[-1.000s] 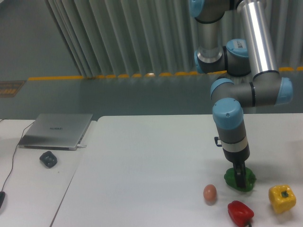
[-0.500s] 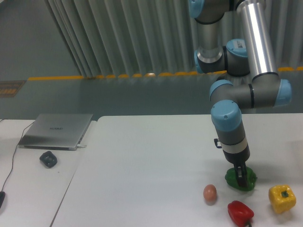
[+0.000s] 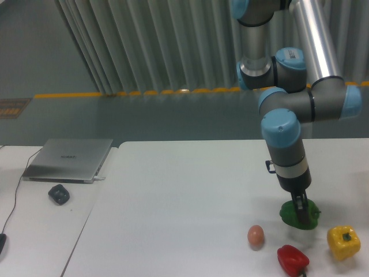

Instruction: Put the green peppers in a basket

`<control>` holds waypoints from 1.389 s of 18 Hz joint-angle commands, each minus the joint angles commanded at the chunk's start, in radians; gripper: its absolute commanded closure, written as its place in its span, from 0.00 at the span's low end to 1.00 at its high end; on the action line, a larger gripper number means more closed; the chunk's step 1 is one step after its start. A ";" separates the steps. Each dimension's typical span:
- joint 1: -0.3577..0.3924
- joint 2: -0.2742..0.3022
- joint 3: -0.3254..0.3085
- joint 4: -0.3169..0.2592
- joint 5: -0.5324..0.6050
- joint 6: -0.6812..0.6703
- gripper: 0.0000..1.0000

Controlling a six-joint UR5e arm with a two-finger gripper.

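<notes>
The green pepper (image 3: 287,213) is glossy and lumpy, at the right front of the white table (image 3: 184,196). My gripper (image 3: 300,212) points straight down and is shut on the top of the pepper. The pepper seems to hang just above the table, with a faint shadow under it. No basket is in view.
A brown egg (image 3: 256,235) lies left of the green pepper. A red pepper (image 3: 292,259) sits at the front edge and a yellow pepper (image 3: 343,242) at the far right. A closed silver laptop (image 3: 69,160) and a small dark object (image 3: 59,194) are on the left table.
My gripper has moved a little to the right and slightly up, and the green pepper has gone with it.
</notes>
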 joint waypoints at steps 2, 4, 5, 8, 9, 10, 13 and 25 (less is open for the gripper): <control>0.024 0.014 0.012 -0.009 0.003 0.044 0.63; 0.048 0.021 0.012 -0.002 0.006 0.096 0.61; 0.069 0.023 0.014 0.003 0.002 0.126 0.58; 0.130 0.034 0.012 0.003 -0.002 0.225 0.59; 0.152 0.037 0.009 0.003 -0.003 0.267 0.59; 0.166 0.038 0.009 0.003 -0.002 0.296 0.59; 0.209 0.048 0.005 0.000 -0.005 0.350 0.59; 0.388 0.064 -0.037 -0.008 -0.054 0.721 0.58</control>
